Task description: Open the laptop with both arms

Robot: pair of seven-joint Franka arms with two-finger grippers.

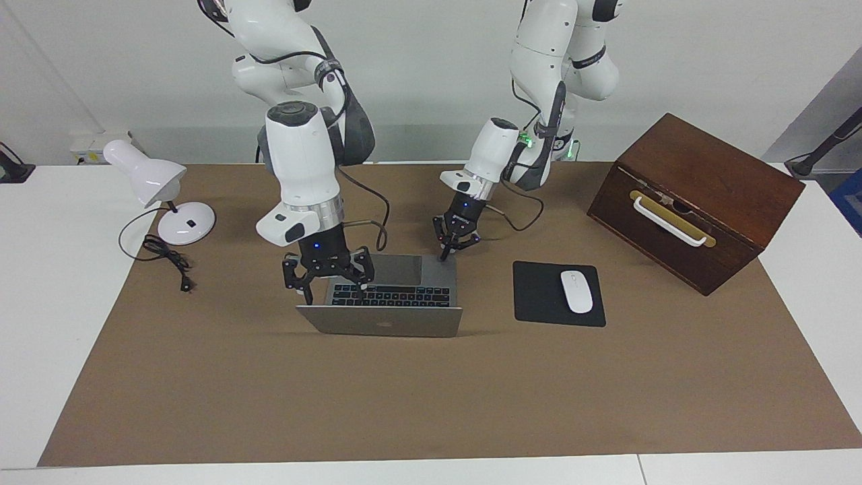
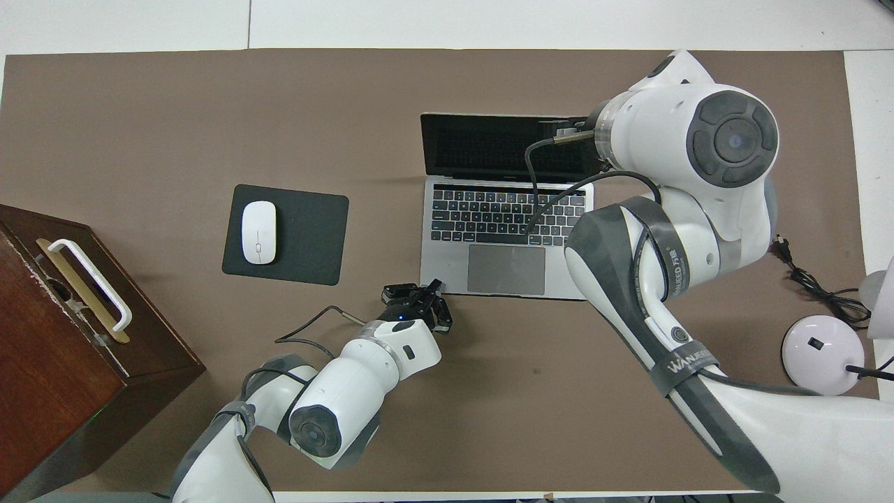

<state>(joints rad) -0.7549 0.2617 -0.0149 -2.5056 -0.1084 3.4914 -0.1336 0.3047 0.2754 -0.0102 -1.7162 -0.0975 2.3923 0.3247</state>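
A brown mat [image 1: 417, 397] covers the white desk [image 1: 54, 303] in front of a plain pale wall. The laptop [image 1: 390, 306] sits on the mat near its centre, between the two arms, with its lid [image 1: 380, 321] already raised to roughly upright and its keyboard [image 2: 506, 216] exposed. The task appears to be in its final phase: lid lift done or nearly done. The right hand [image 1: 328, 268], fingers spread, sits over the keyboard at the corner toward the right arm's end of the desk, beside the lid edge; whether it touches the lid cannot be told. The left hand [image 1: 454, 239] sits at the base corner nearest the robots, at about 1 o'clock from the trackpad [image 1: 397, 269] in the facing view; its fingers are shut on nothing. The next move likely calls for a final push on the lid, if more angle is needed, then a clean withdrawal of both hands upward without dragging the base. The facing view shows the lid's back and the right hand; the overhead view hides that hand under the forearm but shows the dark screen [image 2: 489, 147]. A mouse [image 1: 576, 291] on a black pad [image 1: 539, 296] lies at 3 o'clock from the laptop in the facing view.
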